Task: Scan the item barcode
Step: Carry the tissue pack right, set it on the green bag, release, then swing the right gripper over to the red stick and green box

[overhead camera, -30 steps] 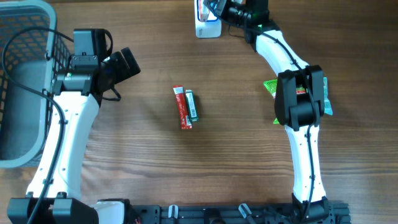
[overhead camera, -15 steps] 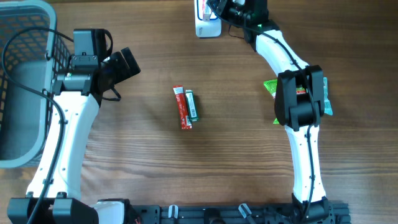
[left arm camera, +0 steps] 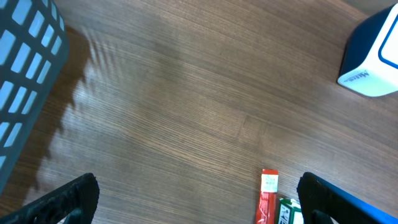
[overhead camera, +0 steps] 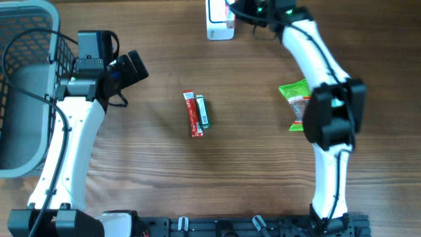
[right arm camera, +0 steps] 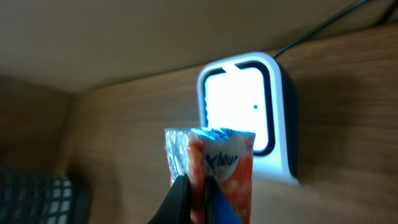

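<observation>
Bare wooden table point(overhead camera: 250, 171) lies open between the two arms, broken only by two slim packets point(overhead camera: 197, 114) lying side by side at centre. A grey basket point(overhead camera: 20, 99) walls off the left edge. At the far edge stands a white scanner point(overhead camera: 219, 23), a held snack packet point(right arm camera: 214, 165) partly covering its lit window. The right arm point(overhead camera: 309, 46) stretches across the far right, with a green packet point(overhead camera: 293, 92) just beside it.

Soft even light; blown-out glare on scanner point(right arm camera: 245, 112), right-wrist blur.
</observation>
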`<state>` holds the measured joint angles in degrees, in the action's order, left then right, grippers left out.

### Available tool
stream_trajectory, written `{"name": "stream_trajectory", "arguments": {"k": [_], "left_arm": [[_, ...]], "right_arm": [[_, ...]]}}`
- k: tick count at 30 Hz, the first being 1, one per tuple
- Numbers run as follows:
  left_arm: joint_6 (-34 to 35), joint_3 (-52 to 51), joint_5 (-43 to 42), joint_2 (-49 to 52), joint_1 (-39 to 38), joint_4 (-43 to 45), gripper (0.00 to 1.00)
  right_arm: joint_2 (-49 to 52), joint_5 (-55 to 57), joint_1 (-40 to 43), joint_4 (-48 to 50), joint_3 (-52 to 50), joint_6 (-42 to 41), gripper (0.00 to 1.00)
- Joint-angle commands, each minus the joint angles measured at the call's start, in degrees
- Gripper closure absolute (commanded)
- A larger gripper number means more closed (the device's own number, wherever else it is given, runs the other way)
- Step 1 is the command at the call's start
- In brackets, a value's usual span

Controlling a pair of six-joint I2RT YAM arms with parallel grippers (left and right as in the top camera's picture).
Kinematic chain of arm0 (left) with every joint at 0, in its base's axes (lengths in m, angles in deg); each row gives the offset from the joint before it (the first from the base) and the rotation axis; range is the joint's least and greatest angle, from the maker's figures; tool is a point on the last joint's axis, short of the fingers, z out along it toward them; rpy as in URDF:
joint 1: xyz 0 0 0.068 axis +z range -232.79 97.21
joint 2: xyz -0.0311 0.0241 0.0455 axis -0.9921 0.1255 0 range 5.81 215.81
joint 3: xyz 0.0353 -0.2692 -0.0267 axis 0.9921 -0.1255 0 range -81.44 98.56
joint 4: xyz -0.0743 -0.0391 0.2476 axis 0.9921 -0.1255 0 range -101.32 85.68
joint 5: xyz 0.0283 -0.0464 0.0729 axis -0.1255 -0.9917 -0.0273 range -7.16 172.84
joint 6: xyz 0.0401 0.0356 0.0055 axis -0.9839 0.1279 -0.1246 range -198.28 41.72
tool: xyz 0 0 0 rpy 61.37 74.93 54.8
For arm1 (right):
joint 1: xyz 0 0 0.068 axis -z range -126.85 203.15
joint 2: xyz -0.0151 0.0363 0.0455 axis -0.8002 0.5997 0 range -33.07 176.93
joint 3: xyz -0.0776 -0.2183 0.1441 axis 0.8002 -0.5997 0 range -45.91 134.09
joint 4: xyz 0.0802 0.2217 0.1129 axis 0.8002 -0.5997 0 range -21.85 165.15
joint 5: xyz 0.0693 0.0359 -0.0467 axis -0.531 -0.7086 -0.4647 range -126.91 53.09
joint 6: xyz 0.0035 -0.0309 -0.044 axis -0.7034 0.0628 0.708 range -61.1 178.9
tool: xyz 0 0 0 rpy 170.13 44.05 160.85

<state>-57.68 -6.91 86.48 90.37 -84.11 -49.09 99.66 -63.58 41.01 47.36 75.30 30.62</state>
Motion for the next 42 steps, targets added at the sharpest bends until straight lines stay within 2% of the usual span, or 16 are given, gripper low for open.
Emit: {"name": "stream_trajectory", "arguments": {"k": [1, 3, 6, 8, 11, 14, 21, 22, 23, 24, 26, 31, 33, 36, 39, 42], "left_arm": [[-0.7, 0.39, 0.74, 0.26, 0.33, 0.07, 0.0], [-0.7, 0.37, 0.74, 0.26, 0.33, 0.07, 0.0], [-0.7, 0.39, 0.74, 0.26, 0.33, 0.07, 0.0], [-0.68, 0.39, 0.74, 0.26, 0.33, 0.07, 0.0], [-0.7, 0.39, 0.74, 0.26, 0.33, 0.07, 0.0], [-0.68, 0.39, 0.74, 0.26, 0.33, 0.07, 0.0], [-0.7, 0.39, 0.74, 0.26, 0.33, 0.07, 0.0], [-0.68, 0.39, 0.74, 0.26, 0.33, 0.07, 0.0], [-0.68, 0.39, 0.74, 0.26, 0.33, 0.07, 0.0], [-0.7, 0.39, 0.74, 0.26, 0.33, 0.09, 0.0], [-0.7, 0.39, 0.74, 0.26, 0.33, 0.07, 0.0], [-0.7, 0.39, 0.74, 0.26, 0.33, 0.07, 0.0], [-0.68, 0.39, 0.74, 0.26, 0.33, 0.07, 0.0], [-0.7, 0.39, 0.74, 0.26, 0.33, 0.07, 0.0], [-0.68, 0.39, 0.74, 0.26, 0.33, 0.07, 0.0], [-0.7, 0.37, 0.74, 0.26, 0.33, 0.07, 0.0]], "right_arm": [[-12.57, 1.44, 1.55, -15.02, 0.31, 9.7, 0.96], [-15.28, 3.5, 2.27, -24.85, 0.31, 14.8, 0.96], [-16.7, 12.28, 3.08, -38.62, 0.28, 19.47, 0.95], [-16.5, 23.32, 3.39, -47.89, 0.02, 18.97, 0.95], [-16.02, 41.51, 3.61, -56.87, -4.15, 12.22, 0.95], [-16.0, 49.92, 3.61, -56.28, -10.91, 10.12, 0.95], [-15.98, 53.59, 3.91, -49.86, -23.34, 10.25, 0.95], [-15.98, 53.79, 4.0, -49.0, -24.61, 10.25, 0.87], [-15.98, 53.86, 4.09, -47.91, -25.99, 10.25, 0.4], [-15.98, 53.86, 4.15, -47.21, -26.73, 10.25, 0.27], [-15.98, 53.86, 4.2, -46.49, -27.1, 10.27, 0.13], [-17.33, 51.58, 4.11, -49.29, -23.23, 10.12, 0.11], [-18.82, 44.54, 3.56, -49.55, -21.53, 11.93, 0.13], [-22.27, 24.11, 1.4, -46.6, -20.65, 19.1, 0.18], [-24.02, 8.31, -2.43, -42.16, -20.68, 19.91, 0.25], [-23.74, 6.49, -7.96, -37.46, -21.16, 18.14, 0.26]]}}
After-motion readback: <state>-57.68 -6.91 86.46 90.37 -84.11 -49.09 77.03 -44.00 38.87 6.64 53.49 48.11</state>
